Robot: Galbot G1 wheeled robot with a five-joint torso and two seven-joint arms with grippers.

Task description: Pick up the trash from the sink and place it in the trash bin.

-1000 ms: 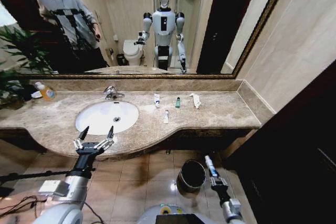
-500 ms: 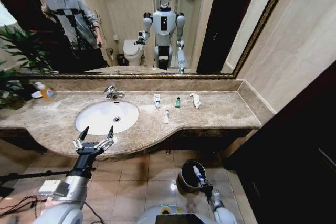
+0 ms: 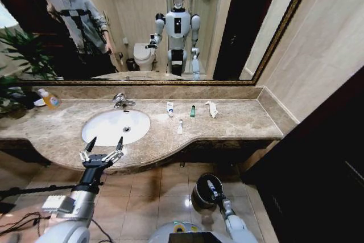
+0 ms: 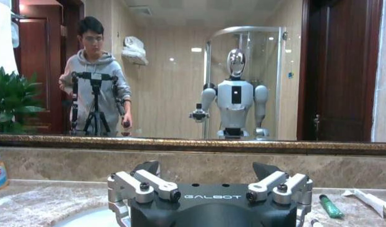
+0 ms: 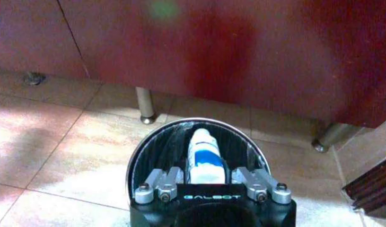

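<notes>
My right gripper (image 3: 215, 193) is shut on a white-and-blue tube (image 3: 211, 187), which it holds just over the mouth of the dark round trash bin (image 3: 198, 194) on the floor. In the right wrist view the tube (image 5: 204, 156) sticks out between the fingers above the bin's shiny rim (image 5: 140, 152). The oval white sink (image 3: 108, 128) looks empty. On the marble to its right lie a white tube (image 3: 170, 108), a smaller tube (image 3: 180, 126), a green bottle (image 3: 192, 111) and a white wrapper (image 3: 211, 108). My left gripper (image 3: 106, 141) hangs open at the counter's front edge, before the sink.
A chrome faucet (image 3: 120, 101) stands behind the sink, and an orange-yellow bottle (image 3: 50, 99) sits at the counter's far left. The mirror fills the wall behind. Dark cabinet fronts (image 5: 243, 52) rise right behind the bin. Tiled floor lies open to its left.
My right gripper has carried the tube left and down, from beside the bin to over its mouth. The left arm has stayed still.
</notes>
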